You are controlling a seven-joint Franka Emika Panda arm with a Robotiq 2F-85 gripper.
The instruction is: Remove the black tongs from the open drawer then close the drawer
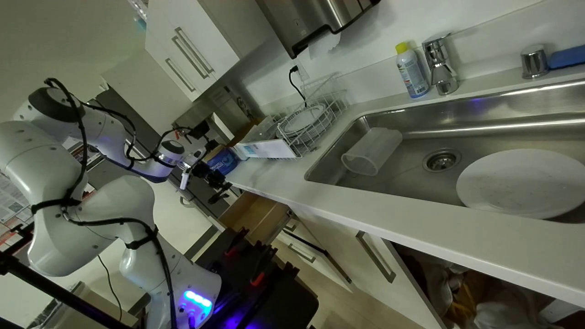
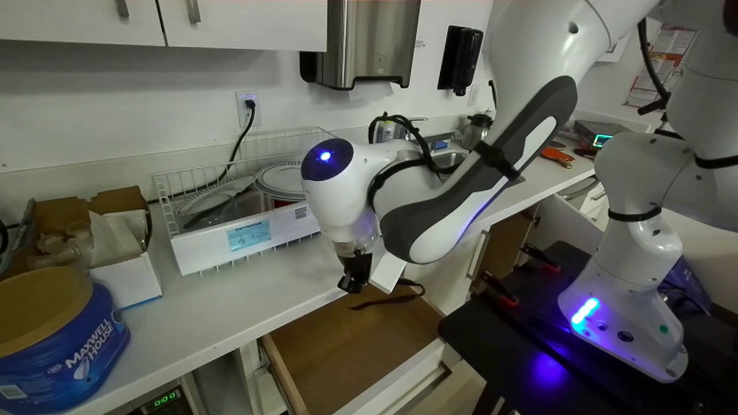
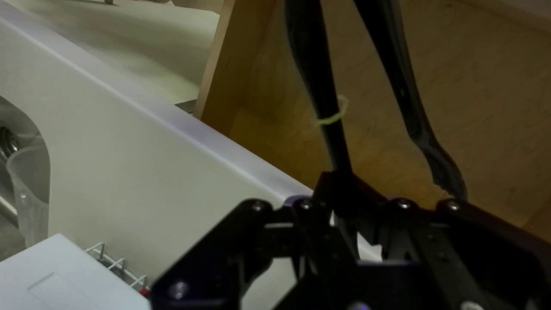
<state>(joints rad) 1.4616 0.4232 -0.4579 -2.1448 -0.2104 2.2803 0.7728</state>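
Observation:
The black tongs (image 3: 316, 69) show in the wrist view as two dark arms, with a pale yellow band around one arm. My gripper (image 3: 343, 189) is shut on that arm; the other arm hangs free to the right. In an exterior view the tongs (image 2: 393, 300) extend from my gripper (image 2: 351, 282) over the open drawer (image 2: 346, 369). They appear held above the drawer, near the counter's front edge. The drawer's light brown wooden inside (image 3: 486, 94) also shows in the wrist view. In an exterior view the drawer (image 1: 260, 214) is pulled out below my gripper (image 1: 223, 185).
The white counter (image 2: 242, 305) borders the drawer. On it stand a dish rack (image 2: 248, 239) with plates, a cardboard box (image 2: 124, 276) and a blue coffee tub (image 2: 63, 346). A sink (image 1: 411, 187) holds a plate and a clear container. The robot's black stand (image 2: 519, 346) is beside the drawer.

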